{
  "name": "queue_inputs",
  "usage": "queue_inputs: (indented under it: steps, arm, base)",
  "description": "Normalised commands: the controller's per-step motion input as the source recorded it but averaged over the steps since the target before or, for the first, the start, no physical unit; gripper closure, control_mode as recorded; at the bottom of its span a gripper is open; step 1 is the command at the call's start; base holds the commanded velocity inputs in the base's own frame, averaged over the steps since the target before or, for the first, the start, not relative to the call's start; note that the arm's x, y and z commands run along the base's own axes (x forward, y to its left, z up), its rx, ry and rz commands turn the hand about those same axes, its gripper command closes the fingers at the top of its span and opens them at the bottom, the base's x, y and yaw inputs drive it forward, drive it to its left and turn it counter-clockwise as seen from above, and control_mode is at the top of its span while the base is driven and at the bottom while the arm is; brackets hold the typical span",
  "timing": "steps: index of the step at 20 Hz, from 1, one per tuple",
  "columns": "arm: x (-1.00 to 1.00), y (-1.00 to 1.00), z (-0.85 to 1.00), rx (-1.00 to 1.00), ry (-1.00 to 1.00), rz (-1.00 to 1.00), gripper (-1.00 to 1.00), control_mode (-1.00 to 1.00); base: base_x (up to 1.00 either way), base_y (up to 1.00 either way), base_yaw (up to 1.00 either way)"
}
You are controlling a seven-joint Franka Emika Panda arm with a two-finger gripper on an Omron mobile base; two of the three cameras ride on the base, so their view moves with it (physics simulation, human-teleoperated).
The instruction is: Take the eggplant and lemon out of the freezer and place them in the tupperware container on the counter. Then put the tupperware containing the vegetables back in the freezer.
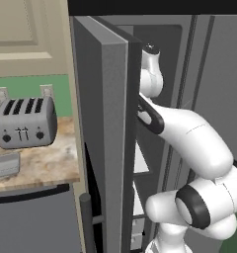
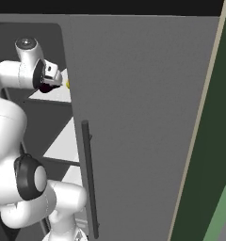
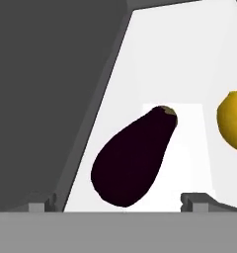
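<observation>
— Grey freezer point(image 1: 108, 123), door swung out toward me; my arm reaches past its edge onto a white shelf point(image 3: 155, 59) inside. What do you want first?

— What's in there?

— On that shelf I've got the eggplant point(image 3: 133, 158), dark purple, lying tilted with its stem end pointing away from the hand. Just beside it, apart from it, sits the lemon point(image 3: 234, 126), cut off at the hand view's edge. From the right base view I can make out a dark lump and a sliver of yellow by the hand.

— And the pincer?

— My pincer point(image 3: 118, 203) is released, tips spread wide on either side of the eggplant's fat end, not touching it that I can tell.

— The tub?

— I see the end of a shallow grey container point(image 1: 5, 165) on the marbled surface point(image 1: 46, 163), with nothing in it that I can see. A silver toaster point(image 1: 25, 122) stands behind it. The open door stands between the surface and the shelf, and a wider grey door point(image 2: 143, 122) with a long dark handle point(image 2: 89, 179) blocks much of the right base view.
</observation>
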Motion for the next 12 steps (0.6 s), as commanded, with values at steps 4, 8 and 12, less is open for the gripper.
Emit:
queue_inputs:
  steps: [4, 8, 12]
  arm:
    - [0.01, 0.13, -0.11, 0.0, 0.05, -0.05, -1.0, -1.0]
    - [0.05, 0.09, -0.11, 0.0, 0.05, -0.05, -1.0, -1.0]
    - [0.14, 0.0, -0.03, 0.03, 0.07, -0.06, -1.0, -1.0]
  base:
    - [0.0, 0.0, 0.0]
    - [0.0, 0.0, 0.0]
    - [0.0, 0.0, 0.0]
